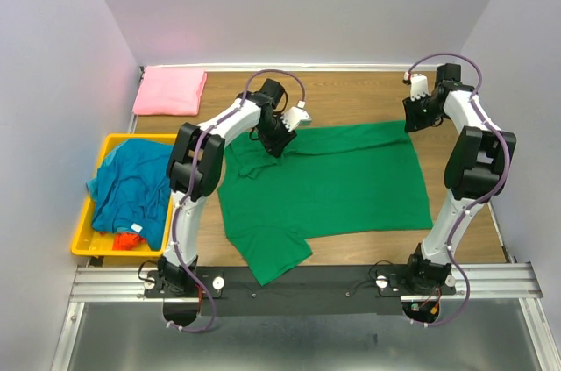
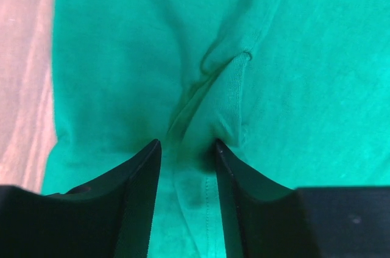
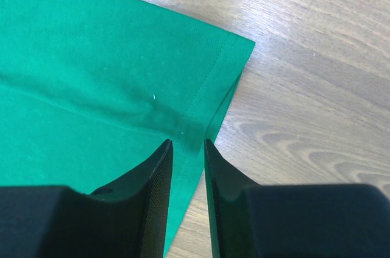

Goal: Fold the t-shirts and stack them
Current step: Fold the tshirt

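As the green shirt (image 1: 333, 182), spread mid-frame on the table (image 1: 368, 95), lies loose near its upper-left shoulder below the open left gripper (image 2: 187, 148) and at its upper-right hem corner below the opening right gripper (image 3: 188, 145), both ends should be raised evenly and kept taut.

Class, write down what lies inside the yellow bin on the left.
A crumpled teal-blue t-shirt fills the yellow bin, spilling over its rim. Orange-red cloth peeks out beneath it; the rest of that cloth and the bin's floor are covered.
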{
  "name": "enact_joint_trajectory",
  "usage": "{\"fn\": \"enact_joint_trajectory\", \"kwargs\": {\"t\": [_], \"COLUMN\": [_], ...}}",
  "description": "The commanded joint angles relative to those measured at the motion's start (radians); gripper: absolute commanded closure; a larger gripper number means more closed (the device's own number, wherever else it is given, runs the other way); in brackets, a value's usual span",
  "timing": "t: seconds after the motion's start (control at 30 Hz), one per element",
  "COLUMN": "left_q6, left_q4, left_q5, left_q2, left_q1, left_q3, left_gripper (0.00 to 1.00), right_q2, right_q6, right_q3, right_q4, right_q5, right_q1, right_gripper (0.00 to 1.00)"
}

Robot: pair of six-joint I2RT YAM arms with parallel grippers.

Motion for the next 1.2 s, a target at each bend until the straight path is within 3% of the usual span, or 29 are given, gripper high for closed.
{"fn": "enact_joint_trajectory", "kwargs": {"t": [0.0,0.37,0.73,0.97,1.17], "left_q6": [0.045,-0.022,0.016,0.016,0.047], "left_q4": [-0.050,0.015,-0.073,-0.063,-0.055], "left_q5": [-0.010,0.021,0.098,0.092,0.041], "left_q2": [0.021,-0.046,-0.172,-0.167,-0.147], "left_q1": [0.000,0.047,0.017,-0.023,-0.034], "left_q3": [0.020,0.037,-0.003,-0.053,-0.081], "left_gripper": [0.50,0.48,0.59,0.51,0.50], "right_q2": [0.002,0.008,0.002,0.008,0.020], "right_q6": [0.003,-0.002,-0.011,-0.004,-0.007], "right_q3": [0.008,0.029,0.022,0.026,0.025], "right_q4": [-0.017,-0.022,-0.023,-0.023,-0.023], "right_q5": [-0.007,-0.004,-0.008,-0.018,-0.019], "right_q1": [0.004,0.004,0.004,0.004,0.007], "right_gripper": [0.64,0.62,0.62,0.62,0.62]}}
